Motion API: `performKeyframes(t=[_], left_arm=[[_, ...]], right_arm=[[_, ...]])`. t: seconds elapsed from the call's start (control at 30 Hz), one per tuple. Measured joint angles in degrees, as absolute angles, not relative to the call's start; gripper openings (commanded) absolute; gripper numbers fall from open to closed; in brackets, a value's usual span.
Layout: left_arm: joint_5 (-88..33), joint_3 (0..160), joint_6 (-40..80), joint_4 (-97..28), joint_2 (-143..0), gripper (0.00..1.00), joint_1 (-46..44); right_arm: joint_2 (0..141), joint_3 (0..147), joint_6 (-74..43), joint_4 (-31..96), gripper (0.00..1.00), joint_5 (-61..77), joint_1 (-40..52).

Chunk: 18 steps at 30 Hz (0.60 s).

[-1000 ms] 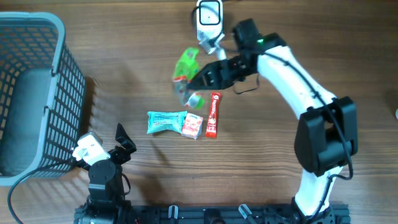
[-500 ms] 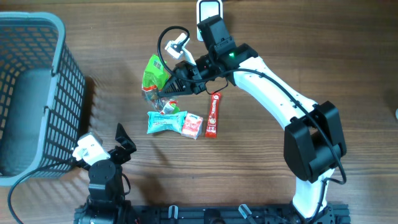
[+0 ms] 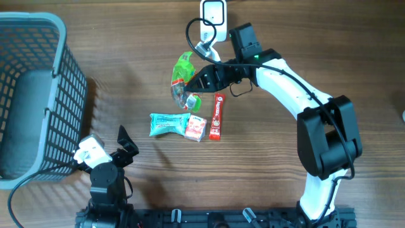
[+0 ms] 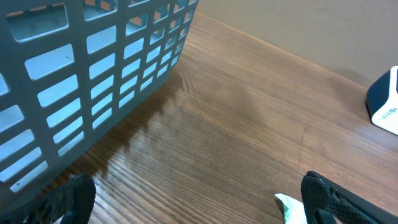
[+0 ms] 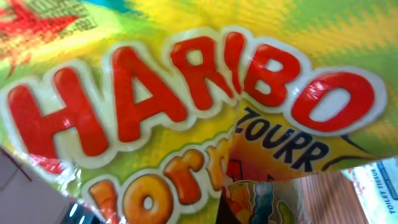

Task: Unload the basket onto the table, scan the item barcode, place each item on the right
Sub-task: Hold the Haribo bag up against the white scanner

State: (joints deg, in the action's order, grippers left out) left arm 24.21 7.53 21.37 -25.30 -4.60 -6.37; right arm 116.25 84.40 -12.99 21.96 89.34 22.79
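Wooden table [image 3: 126, 50], basket [image 3: 71, 88], scanner [image 3: 212, 12], 3 packets [image 3: 168, 123]

1. A sweets bag [image 5: 186, 93] filled nearly the whole view, very close to the lens, its yellow-green film glossy and creased.
2. Red letters edged in white spelled HARIBO across it, rising slightly toward the right.
3. Below them sat dark letters reading ZOURR, and large orange rounded letters further left.
4. At the lower right, a strip of brown wooden table [image 5: 323, 196] showed past the bag's edge.
5. In the lower right corner lay a pale tissue packet [image 5: 380, 186], printed TOILET TISSUE and cut off by the frame.
6. A blurred grey patch [image 5: 25, 196] filled the lower left corner, possibly a surface out of focus.
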Motion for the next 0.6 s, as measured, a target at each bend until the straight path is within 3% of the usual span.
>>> performKeyframes(t=[0.17,0.27,0.4,0.53,0.6], left_arm=[[24.2,7.5,21.4,-25.3,-4.6,1.0,-6.4],[24.2,7.5,21.4,-25.3,-4.6,1.0,-6.4],[24.2,7.5,21.4,-25.3,-4.6,1.0,-6.4],[24.2,7.5,21.4,-25.3,-4.6,1.0,-6.4],[24.2,7.5,21.4,-25.3,-4.6,1.0,-6.4]], right_arm=[[116.3,84.4,-16.8,20.1,0.04,85.0,22.5],[116.3,84.4,-16.8,21.0,0.04,64.9,22.6],[115.7,85.7,-16.7,25.4,0.05,51.2,22.6],[105.8,88.0,-16.7,35.2,0.04,31.3,23.1],[99.9,88.9,-16.6,33.8,0.04,18.1,23.9]])
